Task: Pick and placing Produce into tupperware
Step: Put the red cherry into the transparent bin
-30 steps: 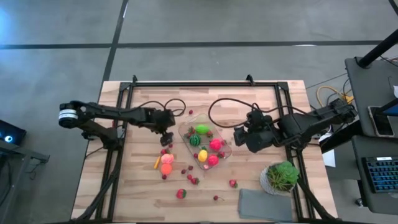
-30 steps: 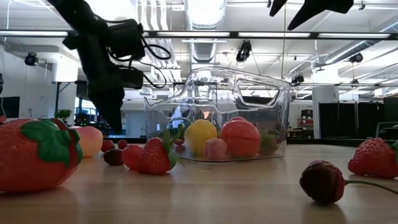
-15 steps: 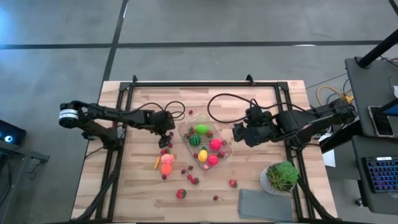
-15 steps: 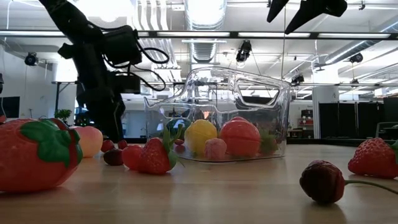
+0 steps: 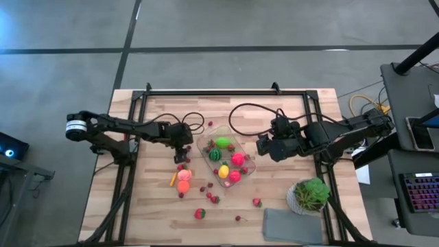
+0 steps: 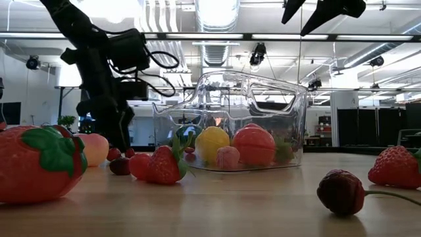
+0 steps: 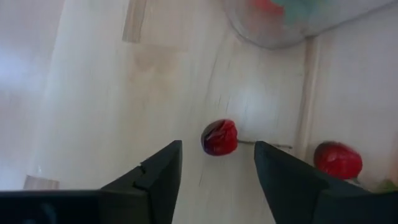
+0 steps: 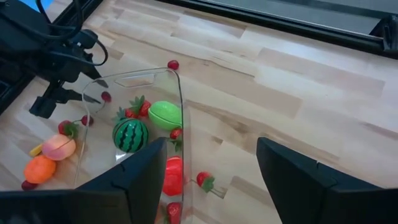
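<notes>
- The clear, round-cornered rectangular plastic tub (image 5: pixel 226 161) stands near the middle of the pale wooden bench (image 5: pixel 151 206); from above it holds a lime-green fruit (image 5: pixel 223 143), a small striped watermelon (image 5: pixel 215 154), a yellow fruit (image 5: pixel 223 171) and pink-red fruits (image 5: pixel 238 160).
- The left pincer (image 5: pixel 183 152) is low over the bench just beside the tub's left wall. Its wrist camera alone shows the two dark fingers (image 7: pixel 155 177) spread apart with a small dark-red cherry (image 7: pixel 219 137) lying on the wood between them, not gripped; a second red berry (image 7: pixel 337 160) lies off to one side.
- The right pincer (image 5: pixel 264 146) hangs above the bench just off the tub's right wall. Its wrist camera shows its fingers (image 8: pixel 140 177) wide apart and empty, looking down at the tub's rim (image 8: pixel 181 112).
- The level view shows the left arm (image 6: pixel 105 79) reaching down beside the tub (image 6: pixel 230 125), and big strawberries (image 6: pixel 39 161) close to the lens that look small from above.
- Loose produce lies left of and in front of the tub: an orange ball (image 5: pixel 183 186), a peach-pink fruit (image 5: pixel 184 175), and a strawberry (image 5: pixel 199 213) toward the front edge.
- Only the overhead view shows the potted green plant (image 5: pixel 310 195) and flat grey cloth (image 5: pixel 291 225) at the front right corner.
</notes>
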Action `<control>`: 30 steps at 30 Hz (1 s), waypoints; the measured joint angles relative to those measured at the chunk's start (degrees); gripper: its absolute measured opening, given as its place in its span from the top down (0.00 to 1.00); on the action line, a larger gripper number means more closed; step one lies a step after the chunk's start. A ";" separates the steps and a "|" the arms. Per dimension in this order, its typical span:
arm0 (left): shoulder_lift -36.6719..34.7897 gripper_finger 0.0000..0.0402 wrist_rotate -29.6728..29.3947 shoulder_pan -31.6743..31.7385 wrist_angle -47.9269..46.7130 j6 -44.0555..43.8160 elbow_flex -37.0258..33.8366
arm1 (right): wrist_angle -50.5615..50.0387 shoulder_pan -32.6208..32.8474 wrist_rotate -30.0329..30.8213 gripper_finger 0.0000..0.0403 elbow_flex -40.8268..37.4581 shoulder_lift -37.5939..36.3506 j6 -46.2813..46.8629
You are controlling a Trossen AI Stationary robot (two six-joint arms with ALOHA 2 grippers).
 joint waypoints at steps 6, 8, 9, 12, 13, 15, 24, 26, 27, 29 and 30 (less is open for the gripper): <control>0.00 0.58 0.79 0.00 0.40 0.07 -1.21 | 0.01 0.00 0.00 0.41 -0.11 0.00 0.00; 0.04 0.59 2.10 -0.02 1.37 0.04 -1.61 | 0.01 0.00 0.00 0.41 -0.11 0.00 0.00; 0.23 0.59 2.62 -0.02 2.14 0.07 -1.68 | 0.03 0.00 0.00 0.41 -0.13 0.06 0.00; 1.03 0.60 2.69 -0.02 4.02 0.07 -1.83 | 0.01 0.00 0.00 0.41 -0.20 0.42 0.02; 1.48 0.60 2.69 -0.02 4.61 0.07 -1.83 | 0.05 0.00 -0.02 0.41 -0.20 0.59 0.00; 2.25 0.60 2.67 -0.02 5.11 0.07 -1.89 | 0.20 0.00 -0.04 0.41 -0.22 1.18 0.02; 3.86 0.60 2.17 -0.02 7.52 -0.28 -1.80 | 0.06 0.02 -2.04 0.39 -0.22 3.14 0.58; 3.72 0.60 1.43 -0.04 8.33 -0.25 -1.72 | 0.13 0.00 -2.42 0.39 -0.26 3.39 0.55; 3.63 0.60 0.98 -0.04 8.69 -0.24 -1.62 | 0.16 0.02 -2.56 0.39 -0.26 3.50 0.57; 3.49 0.60 -0.42 -0.04 10.07 -0.22 -1.34 | 0.05 0.00 -3.08 0.39 -0.26 3.62 0.85; 3.49 0.60 -1.04 -0.01 11.09 -0.24 -1.33 | 0.08 0.00 -3.10 0.39 -0.26 3.63 1.04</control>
